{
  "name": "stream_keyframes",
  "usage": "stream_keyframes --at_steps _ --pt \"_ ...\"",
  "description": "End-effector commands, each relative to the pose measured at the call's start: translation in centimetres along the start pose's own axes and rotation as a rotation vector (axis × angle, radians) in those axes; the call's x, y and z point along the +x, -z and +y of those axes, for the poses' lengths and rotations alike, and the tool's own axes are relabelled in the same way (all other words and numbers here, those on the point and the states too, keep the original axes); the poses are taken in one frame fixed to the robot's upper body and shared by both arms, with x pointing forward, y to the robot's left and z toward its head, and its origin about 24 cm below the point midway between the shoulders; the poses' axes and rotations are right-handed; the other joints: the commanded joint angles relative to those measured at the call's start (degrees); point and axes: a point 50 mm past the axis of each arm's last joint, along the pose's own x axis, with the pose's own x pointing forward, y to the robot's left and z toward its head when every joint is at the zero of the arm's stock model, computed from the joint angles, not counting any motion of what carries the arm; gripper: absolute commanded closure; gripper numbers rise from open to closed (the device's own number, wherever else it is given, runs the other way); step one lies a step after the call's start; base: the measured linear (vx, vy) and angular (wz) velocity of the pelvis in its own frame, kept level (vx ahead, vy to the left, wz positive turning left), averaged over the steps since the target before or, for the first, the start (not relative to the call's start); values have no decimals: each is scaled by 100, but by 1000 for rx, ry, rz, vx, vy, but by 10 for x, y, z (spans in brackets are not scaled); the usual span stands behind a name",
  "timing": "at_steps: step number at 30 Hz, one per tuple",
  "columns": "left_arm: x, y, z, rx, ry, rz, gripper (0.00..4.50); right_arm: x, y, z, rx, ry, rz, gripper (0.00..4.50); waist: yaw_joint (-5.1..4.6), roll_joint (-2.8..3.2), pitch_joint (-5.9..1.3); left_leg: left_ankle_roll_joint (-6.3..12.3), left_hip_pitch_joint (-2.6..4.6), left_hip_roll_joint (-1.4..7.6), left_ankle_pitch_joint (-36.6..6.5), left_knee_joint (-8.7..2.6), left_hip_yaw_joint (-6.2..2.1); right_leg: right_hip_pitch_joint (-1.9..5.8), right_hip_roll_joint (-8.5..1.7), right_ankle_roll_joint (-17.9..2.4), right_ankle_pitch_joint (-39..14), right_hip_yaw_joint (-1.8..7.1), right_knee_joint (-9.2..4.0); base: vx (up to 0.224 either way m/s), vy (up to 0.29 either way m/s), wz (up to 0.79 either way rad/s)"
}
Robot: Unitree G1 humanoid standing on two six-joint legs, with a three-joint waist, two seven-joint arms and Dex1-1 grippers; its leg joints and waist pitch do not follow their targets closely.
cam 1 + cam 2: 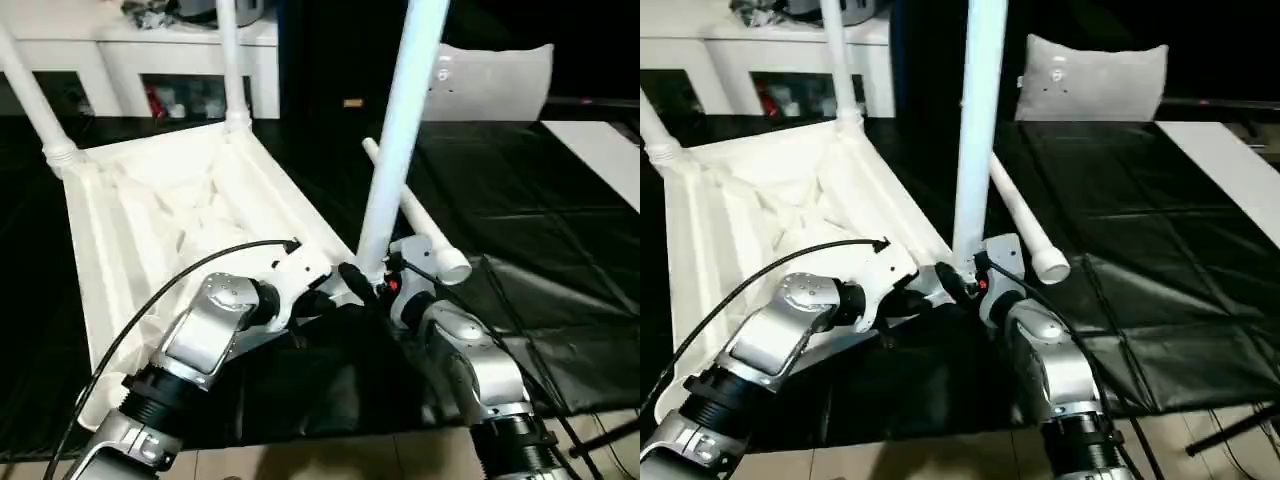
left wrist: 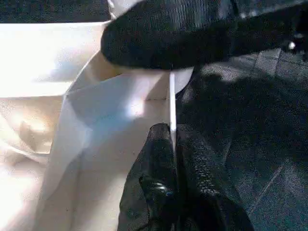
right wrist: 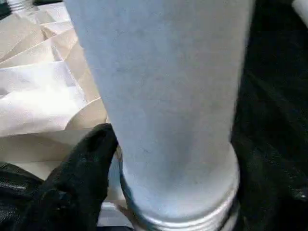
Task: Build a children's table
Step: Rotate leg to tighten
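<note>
Right gripper (image 1: 385, 288) sits at the base of the upright third leg (image 1: 400, 130), fingers spread either side of it at the near corner socket of the inverted table top (image 1: 150, 230); left gripper (image 1: 345, 285) is pressed together, pinching the thin edge of the top beside that corner (visible in the left wrist view). Two legs (image 1: 228, 60) already stand in the far sockets, and the fourth leg (image 1: 425, 235) lies loose on the black mat (image 1: 520, 260) just behind. Step looks like seating leg three; next move likely calls for re-gripping and twisting it home while the left steadies the top.
</note>
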Motion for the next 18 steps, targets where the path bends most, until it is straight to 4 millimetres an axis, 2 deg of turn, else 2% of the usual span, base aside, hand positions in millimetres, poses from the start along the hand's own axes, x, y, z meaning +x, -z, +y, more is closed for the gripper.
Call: stream_keyframes --at_steps 1,8,9,10,12,13,15,18 --pt "1 -17 -5 64 53 -68 450 -1 1 11 2 -105 -1 45 34 62 -318 135 72 293 -1158 -362 -103 234 -437 -1200 -493 273 -428 0 0 0" --pt "-11 -5 4 120 102 -44 450 -24 -2 -2 -99 -245 3 3 108 66 -273 66 101 317 -1510 -389 -109 202 -450 -1000 -1356 281 -499 0 0 0" --pt "-14 -2 5 143 133 -43 450 -30 -4 -4 -123 -290 2 3 129 62 -273 89 102 311 -1484 -386 -113 210 -450 -982 -1356 276 -507 0 0 0" --pt "-20 4 7 170 179 -23 450 -37 -7 -9 -161 -350 10 3 135 82 -271 95 93 313 -1466 -391 -107 195 -451 -994 -1316 283 -490 0 0 0" --pt "-21 6 7 179 191 -16 450 -38 -8 -11 -170 -364 14 3 159 73 -274 123 91 312 -1475 -382 -102 200 -457 -995 -1322 283 -487 0 0 0" --pt "-28 11 8 216 257 8 450 -41 -13 -16 -190 -404 21 3 172 98 -274 122 93 310 -1463 -387 -107 195 -454 -1014 -1289 277 -487 0 0 0" --pt "-33 15 9 235 307 25 450 -45 -15 -19 -253 -473 52 3 185 78 -288 132 100 317 -1407 -380 -111 198 -455 -1061 -1188 270 -468 0 0 0" --pt "-35 16 11 252 333 39 450 -47 -16 -21 -294 -529 80 3 200 90 -292 155 113 318 -1345 -366 -96 199 -449 -1171 -958 268 -437 0 0 0"
